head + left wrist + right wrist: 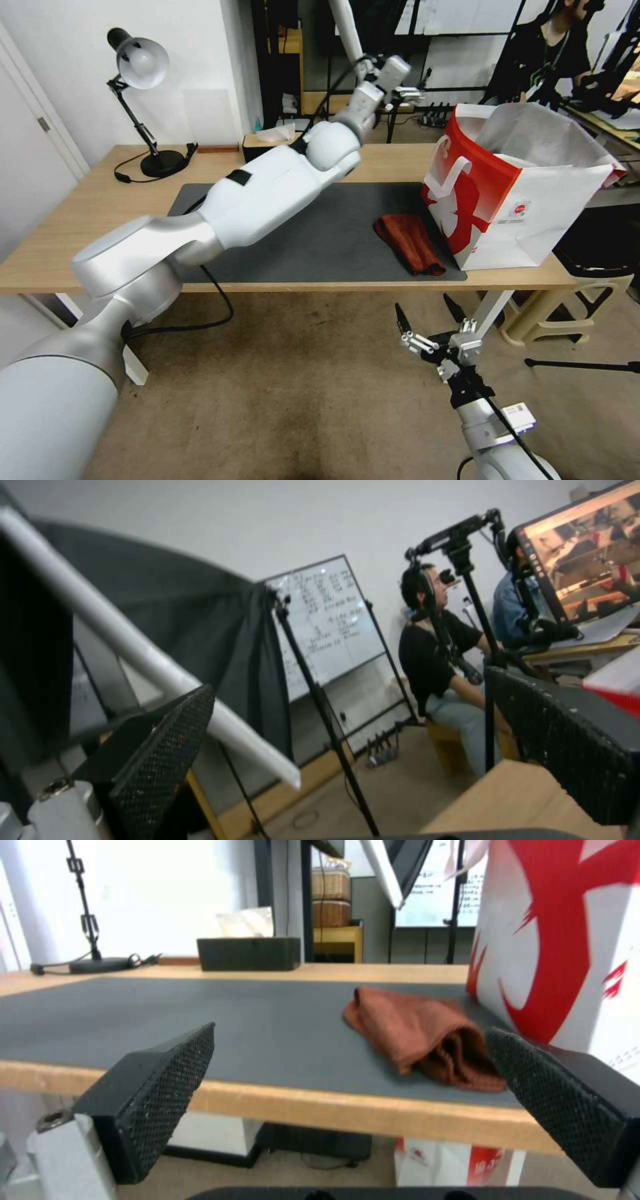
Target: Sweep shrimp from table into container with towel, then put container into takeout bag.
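Left arm reaches up and across over the worktop, its left gripper raised high beyond the far edge, near the bag's mouth; the left wrist view has the fingers spread wide with nothing between them, so it looks like a pose after or before a drop over the bag, not a grasp. Dark mat in the middle lies bare of shrimp and container (can't tell if the bowl sits inside the bag, interior hidden). Towel lies crumpled on the mat's right part, just beside the takeout bag, likely let go once sweeping was done. Bag stands upright and open at the worktop's right end, ready to receive from above. Right gripper hangs low in front of the worktop edge, below the towel, fingers wide, empty, moving.
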You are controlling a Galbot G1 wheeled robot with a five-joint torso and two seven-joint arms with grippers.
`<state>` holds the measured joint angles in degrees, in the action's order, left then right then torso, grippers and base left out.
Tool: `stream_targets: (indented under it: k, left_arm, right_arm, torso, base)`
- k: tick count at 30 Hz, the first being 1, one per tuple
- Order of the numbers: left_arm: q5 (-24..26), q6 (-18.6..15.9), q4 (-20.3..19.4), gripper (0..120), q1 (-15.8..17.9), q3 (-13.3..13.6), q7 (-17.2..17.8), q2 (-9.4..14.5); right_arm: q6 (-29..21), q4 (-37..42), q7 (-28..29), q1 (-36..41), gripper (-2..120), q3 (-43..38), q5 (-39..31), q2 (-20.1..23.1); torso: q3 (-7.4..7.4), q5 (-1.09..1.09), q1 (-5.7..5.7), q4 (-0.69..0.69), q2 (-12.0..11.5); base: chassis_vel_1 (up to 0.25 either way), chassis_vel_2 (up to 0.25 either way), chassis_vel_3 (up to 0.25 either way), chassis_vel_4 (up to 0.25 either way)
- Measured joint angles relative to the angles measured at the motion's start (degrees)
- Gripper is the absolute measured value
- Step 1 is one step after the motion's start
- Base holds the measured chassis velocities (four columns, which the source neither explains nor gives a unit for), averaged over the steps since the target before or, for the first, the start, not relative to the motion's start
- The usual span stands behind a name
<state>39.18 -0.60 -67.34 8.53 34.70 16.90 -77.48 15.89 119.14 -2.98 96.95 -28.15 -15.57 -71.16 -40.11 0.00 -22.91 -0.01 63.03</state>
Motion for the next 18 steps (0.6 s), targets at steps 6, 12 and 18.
stream_targets:
  k: [6, 12, 18]
  left_arm:
    - [0.44, -0.23, -4.86, 100, -5.41, -3.24, -0.86, 5.6]
    - [-1.25, 0.8, -10.41, 100, -10.92, -7.61, -1.64, 10.23]
    - [-2.19, 1.99, -20.39, 100, -20.65, -14.91, -1.53, 19.3]
  right_arm:
    - [-1.0, 1.16, 0.58, -0.72, 100, -0.74, -1.21, 0.03]
    - [-1.76, 1.94, 1.07, -1.93, 100, -0.99, -1.46, -0.56]
    - [-2.2, 3.05, 1.24, -2.06, 100, -1.63, -1.84, -0.81]
  torso:
    - [0.0, -0.02, 0.0, 0.04, 0.0]
    - [0.0, -0.01, 0.0, -0.01, 0.0]
    - [0.01, -0.03, 0.0, 0.03, 0.0]
  base:
    - [0.0, 0.0, 0.0, 0.0]
    - [0.0, 0.0, 0.0, 0.0]
    - [0.0, 0.0, 0.0, 0.0]
